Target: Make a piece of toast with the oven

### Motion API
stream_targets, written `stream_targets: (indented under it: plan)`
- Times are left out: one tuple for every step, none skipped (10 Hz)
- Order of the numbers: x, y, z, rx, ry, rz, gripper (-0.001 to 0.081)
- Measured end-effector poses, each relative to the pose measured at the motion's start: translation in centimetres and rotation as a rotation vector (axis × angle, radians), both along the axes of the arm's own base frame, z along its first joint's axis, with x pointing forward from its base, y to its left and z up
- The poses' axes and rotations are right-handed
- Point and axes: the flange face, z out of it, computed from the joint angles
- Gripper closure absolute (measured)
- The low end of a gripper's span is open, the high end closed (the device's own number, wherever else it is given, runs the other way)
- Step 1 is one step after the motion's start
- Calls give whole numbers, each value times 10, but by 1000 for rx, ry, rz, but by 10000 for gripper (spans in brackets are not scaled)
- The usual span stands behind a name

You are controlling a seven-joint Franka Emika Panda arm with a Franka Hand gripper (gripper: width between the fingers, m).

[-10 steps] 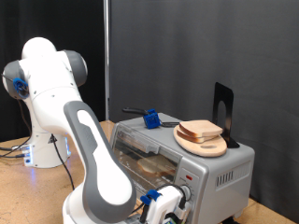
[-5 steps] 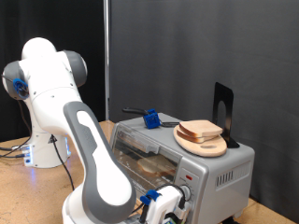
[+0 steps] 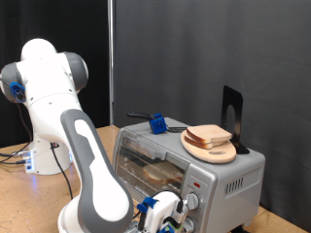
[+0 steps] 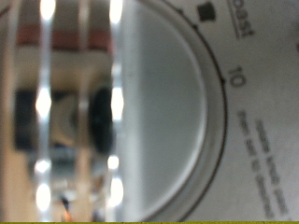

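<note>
Whether the jaws are released or clenched cannot be told: in the exterior view the gripper (image 3: 167, 216) is seen only as a white and blue hand low in the frame, right of centre, pressed close against the front of the oven (image 3: 199, 170), and its fingers are not resolved. In the wrist view no fingers are shown at all. That picture is filled instead by a large round silver knob (image 4: 163, 112), very near the lens and blurred, with printed dial markings, among them a "10" and part of the word "toast", set on the grey panel around it. At the left of the wrist picture, the knob's shiny raised grip is seen, with blurred reflections in it.

In the exterior view the oven is placed in the lower right of the frame, its glass door shut, and a tan shape, too dim to be named, is seen on the rack behind the glass. On the oven's top, toward the right, a round wooden board (image 3: 210, 149) is laid, and two pieces of toast (image 3: 208, 134) are stacked on it. A blue-handled tool (image 3: 155, 122) is laid on the oven's top toward the left, and a black stand (image 3: 231, 118) is set upright behind the board.
</note>
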Motion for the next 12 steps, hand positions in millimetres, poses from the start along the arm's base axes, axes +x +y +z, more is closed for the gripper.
stream_targets:
  plan:
    - [-2,1,1,1,-2,2,134]
    - [-4,1,2,4,-9,4,134]
    - [-6,0,1,3,-32,9,124]
    - [-11,-2,0,-8,-72,25,124]
    - [-19,-6,-1,-20,-135,49,124]
    - [-28,-12,-2,-18,-213,62,124]
    - [-37,-19,-1,-5,-286,56,124]
    - [-42,-28,3,17,-363,29,124]
    - [-42,-36,11,46,-431,-26,124]
    - [-36,-46,22,70,-487,-112,124]
    - [-28,-57,33,77,-521,-192,124]
    - [-23,-68,41,79,-534,-238,124]
